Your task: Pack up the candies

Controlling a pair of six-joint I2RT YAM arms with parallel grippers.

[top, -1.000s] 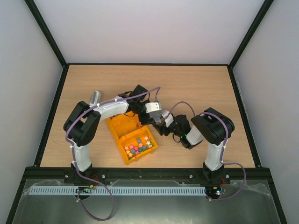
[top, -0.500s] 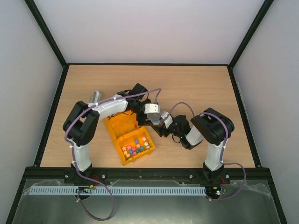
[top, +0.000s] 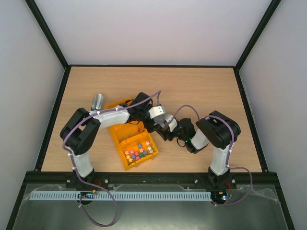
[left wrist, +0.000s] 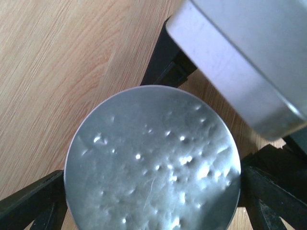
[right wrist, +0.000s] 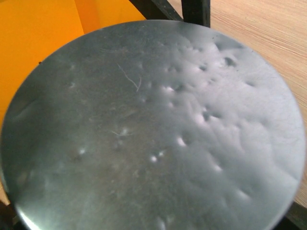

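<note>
The left claw (left wrist: pixel 152 173) stands spread wide astride a dimpled metal disc (right wrist: pixel 153 124); whether it presses the rim cannot be told. The right claw (top: pixel 169 125) meets it, grip unclear. Just behind both, toward the bases, the candies (top: pixel 139 151) lie in the front compartment of the orange box (top: pixel 128 135). It looks like a handover; next, one claw needs sole hold.

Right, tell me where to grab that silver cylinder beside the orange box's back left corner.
Probably best to take the silver cylinder across its round wall, about midway along, with the pincer coming down from above, fingers either side of its narrow width. It sits alone on the table with bare wood left of and behind it. Whether it lies or stands is unclear.
</note>
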